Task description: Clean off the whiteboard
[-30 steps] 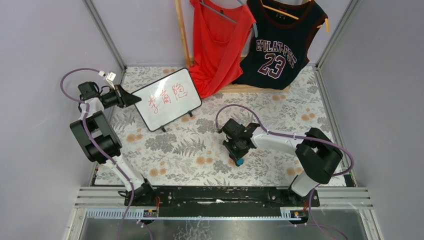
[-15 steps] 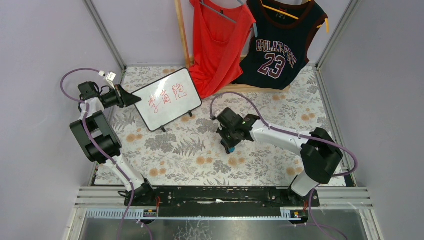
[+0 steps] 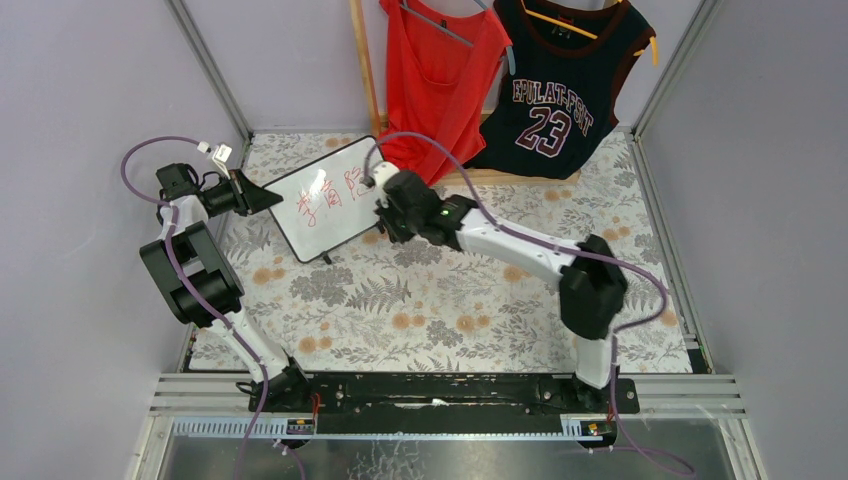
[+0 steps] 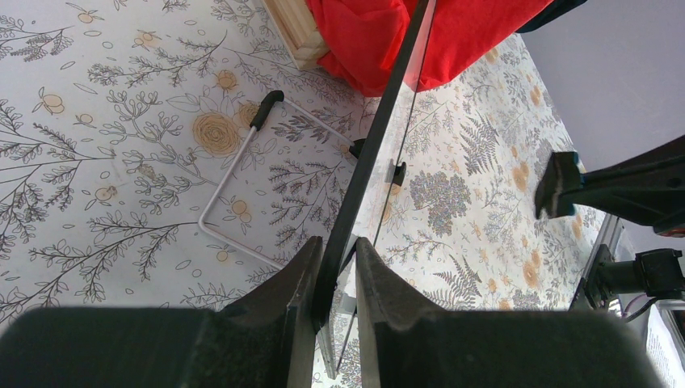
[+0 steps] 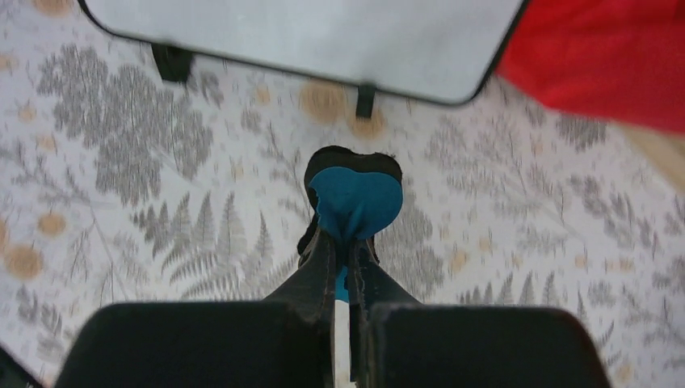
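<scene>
- While the whiteboard (image 3: pixel 330 205) stands tilted at the table's (image 3: pixel 400 300) far left, the left gripper (image 4: pixel 338 242) is clamped on its left edge, one finger on each face.
- At the board's other end, the right gripper (image 5: pixel 343 246) is pinched tight on a blue eraser (image 5: pixel 355 202), raised well above the table.
- Red writing (image 3: pixel 335 190) runs across the board's face.
- Just beyond the right corner hangs a red shirt (image 3: pixel 440 80).
- Patterned table lies wide between the board and the arm bases.
</scene>
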`<state>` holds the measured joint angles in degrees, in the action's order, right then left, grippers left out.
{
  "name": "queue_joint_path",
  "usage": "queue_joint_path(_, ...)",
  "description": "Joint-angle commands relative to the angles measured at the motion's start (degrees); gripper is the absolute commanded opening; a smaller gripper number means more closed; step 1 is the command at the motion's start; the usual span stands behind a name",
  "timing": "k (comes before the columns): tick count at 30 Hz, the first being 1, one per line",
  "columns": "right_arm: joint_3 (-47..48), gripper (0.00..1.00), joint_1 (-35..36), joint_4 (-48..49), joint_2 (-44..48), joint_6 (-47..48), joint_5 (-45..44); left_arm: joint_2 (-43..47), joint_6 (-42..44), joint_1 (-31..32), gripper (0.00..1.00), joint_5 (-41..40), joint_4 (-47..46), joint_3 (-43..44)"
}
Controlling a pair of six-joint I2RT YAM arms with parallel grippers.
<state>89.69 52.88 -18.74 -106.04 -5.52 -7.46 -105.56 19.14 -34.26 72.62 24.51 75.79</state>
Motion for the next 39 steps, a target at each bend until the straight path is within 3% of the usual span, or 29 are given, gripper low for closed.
queue_joint_path(1, 13.64, 0.00, 1.20, 2.53, -9.18, 3.92, -4.81, -0.72, 0.58, 0.07, 0.00, -4.51, 1.77, -0.08)
queue_joint_path(8, 29.57, 0.00, 0.48, 1.72, -19.90, 5.03, -7.67, -1.25, 1.54, 0.20, 0.00, -4.98, 3.77, 1.88)
queue_joint_path(19, 44.46, 0.00, -6.45, 2.95, -29.71, 2.45, -2.26, -1.45, 1.13, 0.24, 0.00, -5.02, 4.93, 3.15)
queue_joint_path(39, 48.15, 0.00, -9.03, 5.37, -34.40, 2.50, 2.82, -0.22, -0.05, 0.50, 0.00, -5.76, 3.26, 0.75)
